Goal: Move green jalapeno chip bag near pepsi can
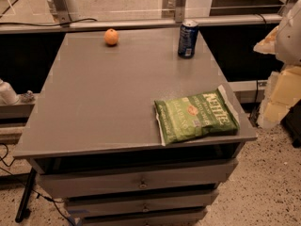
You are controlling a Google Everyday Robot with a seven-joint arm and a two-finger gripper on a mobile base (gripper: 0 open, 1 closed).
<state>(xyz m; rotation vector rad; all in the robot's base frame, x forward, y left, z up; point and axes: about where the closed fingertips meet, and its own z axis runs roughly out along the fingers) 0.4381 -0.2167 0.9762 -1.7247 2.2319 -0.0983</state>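
Note:
The green jalapeno chip bag (196, 117) lies flat at the front right corner of the grey table (103, 93), with its white lettering facing up. The pepsi can (187, 39), dark blue with a silver top, stands upright at the far right of the table, well behind the bag. My gripper is partly in view. Its pale yellow fingers and a white rounded part of the arm (290, 34) show at the right edge of the view, beyond the table and apart from both things.
A round orange fruit (111, 36) sits at the back of the table, left of the can. Drawers (141, 182) are under the tabletop. Pale yellow shapes (280, 95) hang right of the table. A rail (141, 23) runs behind it.

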